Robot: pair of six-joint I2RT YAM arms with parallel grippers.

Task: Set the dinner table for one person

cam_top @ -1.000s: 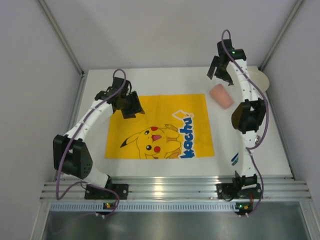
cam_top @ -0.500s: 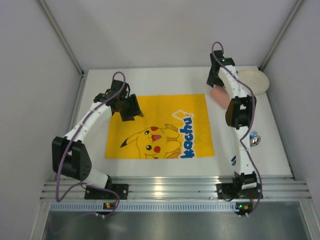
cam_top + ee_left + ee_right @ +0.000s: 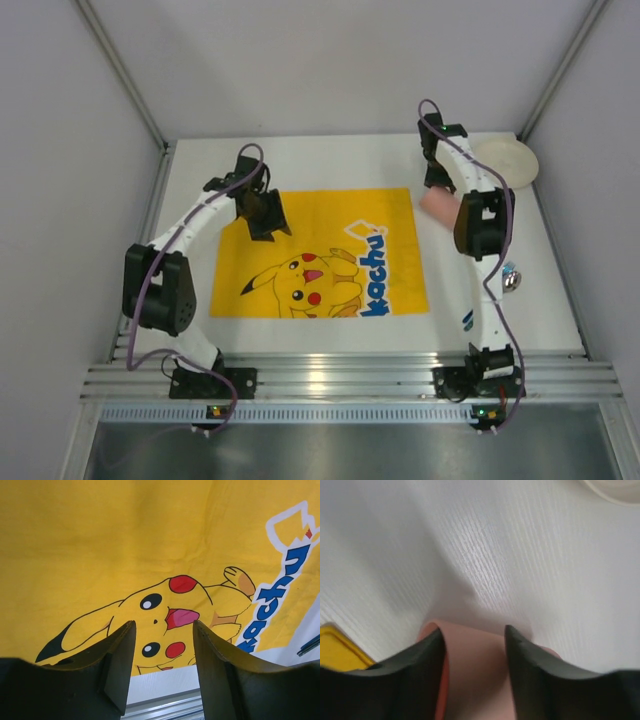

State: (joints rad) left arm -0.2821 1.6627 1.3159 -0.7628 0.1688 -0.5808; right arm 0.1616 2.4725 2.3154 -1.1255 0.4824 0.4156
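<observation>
Right gripper (image 3: 472, 635) is partly open and closing, one finger either side of a pink cup (image 3: 475, 675) lying on the table (image 3: 495, 555) right underneath. Left gripper (image 3: 162, 625) is open too, over the yellow placemat (image 3: 100, 540) on the same table. The tabletop is plain matte white, finely ribbed up close. From above the arm hides only part of the cup, and I can't tell if the fingers touch it.

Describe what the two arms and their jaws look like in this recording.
Both the left arm and the right arm are slim white links joined by bulky black joint housings, standing on black bases. A purple cable runs in loops along each arm. The jaws are matte black: broad, wedge-shaped pairs tapering to blunt tips. No markings are readable.
</observation>
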